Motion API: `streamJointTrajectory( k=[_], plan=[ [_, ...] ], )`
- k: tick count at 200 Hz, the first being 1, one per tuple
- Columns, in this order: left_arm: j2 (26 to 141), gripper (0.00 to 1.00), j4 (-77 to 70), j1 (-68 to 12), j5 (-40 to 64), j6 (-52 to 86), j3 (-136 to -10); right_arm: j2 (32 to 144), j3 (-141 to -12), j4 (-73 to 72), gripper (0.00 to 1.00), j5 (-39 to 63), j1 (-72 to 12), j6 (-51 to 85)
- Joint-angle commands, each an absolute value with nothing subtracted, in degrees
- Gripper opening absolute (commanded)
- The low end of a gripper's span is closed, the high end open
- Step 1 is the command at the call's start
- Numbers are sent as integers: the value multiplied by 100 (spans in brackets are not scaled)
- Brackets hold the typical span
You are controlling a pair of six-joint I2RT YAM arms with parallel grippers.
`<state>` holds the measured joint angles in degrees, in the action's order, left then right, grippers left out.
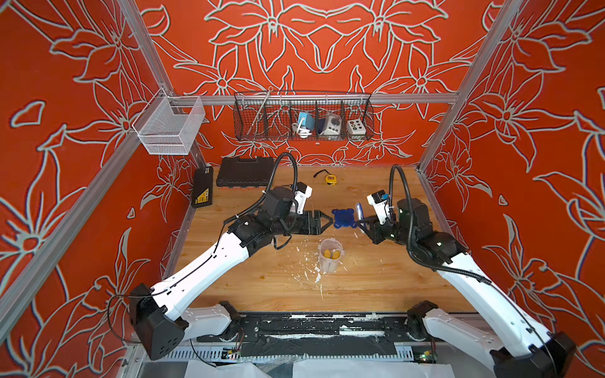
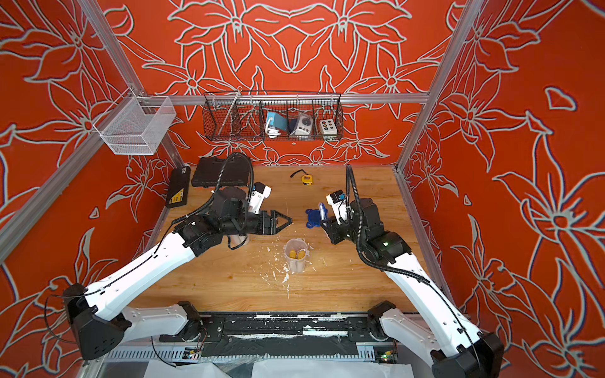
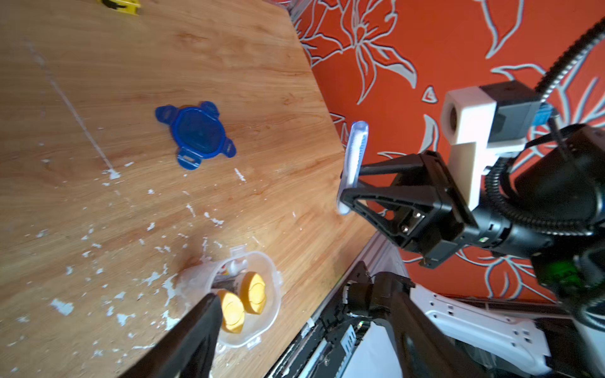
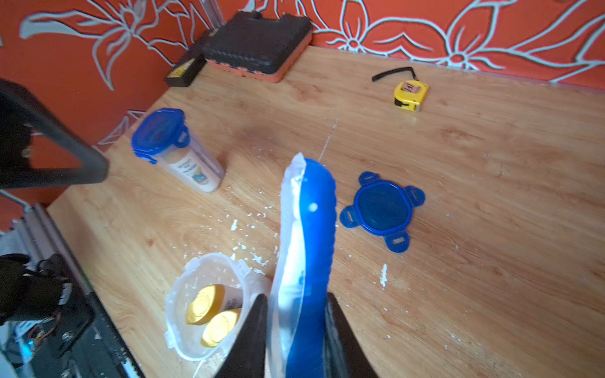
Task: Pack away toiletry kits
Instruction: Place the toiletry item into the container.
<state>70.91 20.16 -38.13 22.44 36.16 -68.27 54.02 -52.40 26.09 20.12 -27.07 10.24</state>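
Right up close, the toothbrush point(image 4: 311, 212), blue and sealed in a clear wrapper, fills the right wrist view. The right claw point(image 4: 294, 297) is pinching it low down, one black finger pressed against each side. From the left wrist view it stands roughly upright, lifted clear of the worktop point(image 4: 491, 229).

Below it and a little to the side sits the open tub point(image 4: 176, 304), upright with no lid on. Two yellow-capped bottles point(image 4: 203, 304) lean together inside. The loose lid point(image 4: 382, 211) lies flat on the wood with its four tabs splayed out. In both top views it sits behind the open tub and between the two claws.

Over to the left claw point(image 2: 289, 221): fingers spread wide, nothing between them, hanging above the worktop and pointing toward that lid. The shut tub point(image 4: 176, 153) stands upright near the left edge, its blue lid clipped down over a white bottle.

White flecks point(image 4: 234, 225) litter the wood around the open tub. At the back lie a tape measure point(image 4: 411, 96) and two black tool cases point(image 4: 258, 45).
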Motion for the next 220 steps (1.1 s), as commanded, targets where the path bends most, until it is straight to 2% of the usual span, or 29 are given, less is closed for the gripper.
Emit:
streamJointTrajectory(
  k=[1, 38, 115, 161, 176, 194, 203, 220],
  plan=[
    [7250, 81, 1510, -3779, 2720, 3873, -7005, 5321, -5210, 2653, 8, 2347, -2854, 1244],
    [7796, 80, 1216, -3897, 2670, 3898, -7262, 5408, -5287, 2497, 8, 2278, -3106, 1373],
    [8951, 70, 1490, -4172, 2278, 3404, -8104, 5562, -5361, 2210, 7, 2180, -3365, 1537],
    [9072, 42, 1458, -4210, 2249, 3362, -8095, 5556, -5327, 2184, 7, 2206, -3430, 1573],
    [9050, 30, 1485, -4210, 2247, 3332, -8092, 5531, -5317, 2209, 7, 2189, -3441, 1549],
    [8992, 11, 1505, -4210, 2259, 3270, -8060, 5518, -5309, 2256, 8, 2169, -3452, 1504],
    [8975, 0, 1552, -4210, 2285, 3222, -8080, 5523, -5300, 2274, 12, 2154, -3454, 1495],
    [8869, 0, 1649, -4209, 2247, 3070, -8054, 5513, -5295, 2349, 27, 2112, -3462, 1503]
  ],
)
